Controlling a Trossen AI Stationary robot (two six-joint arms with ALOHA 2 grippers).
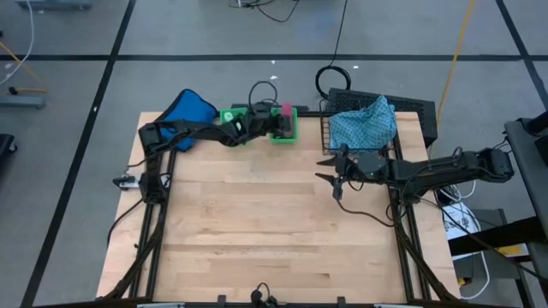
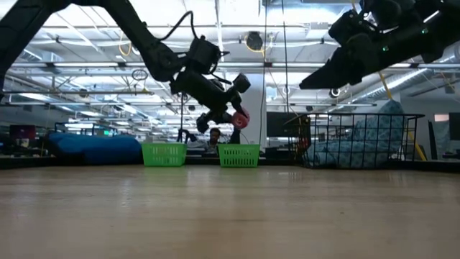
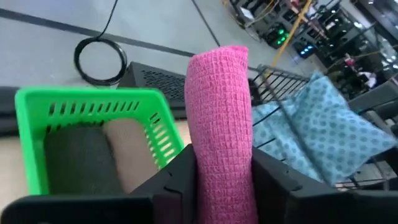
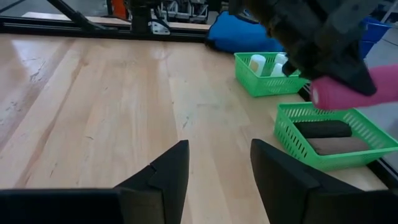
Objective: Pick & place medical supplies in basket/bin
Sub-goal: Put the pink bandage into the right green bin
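My left gripper [image 1: 281, 118] is shut on the pink roll [image 3: 219, 118] and hovers over the right-hand green bin [image 1: 284, 128] at the table's far edge. That bin [image 3: 93, 106] holds the black roll [image 3: 78, 162] and the brown roll [image 3: 134, 149]. The other green bin [image 4: 267, 78] holds white bottles [image 4: 257, 62]. The blue-green patterned cloth [image 1: 364, 124] lies heaped in the black wire basket [image 1: 424, 115]. My right gripper [image 1: 330, 167] is open above the bare table in front of the basket. My left gripper pinches the pink roll between its two fingers, gripping the roll's near part [image 3: 221, 180]. The rest of the roll sticks out past the fingertips. The fingers slant down from the table's left. The roll [image 2: 241, 119] is lifted clear above the green bin [image 2: 238, 155].
A solid blue padded pouch [image 1: 188, 109] lies at the far left corner beside the bins. A dark perforated case lies behind the basket. Cables [image 1: 334, 79] lie beyond the far edge. The wooden table's [image 1: 257, 222] middle and near half are open room.
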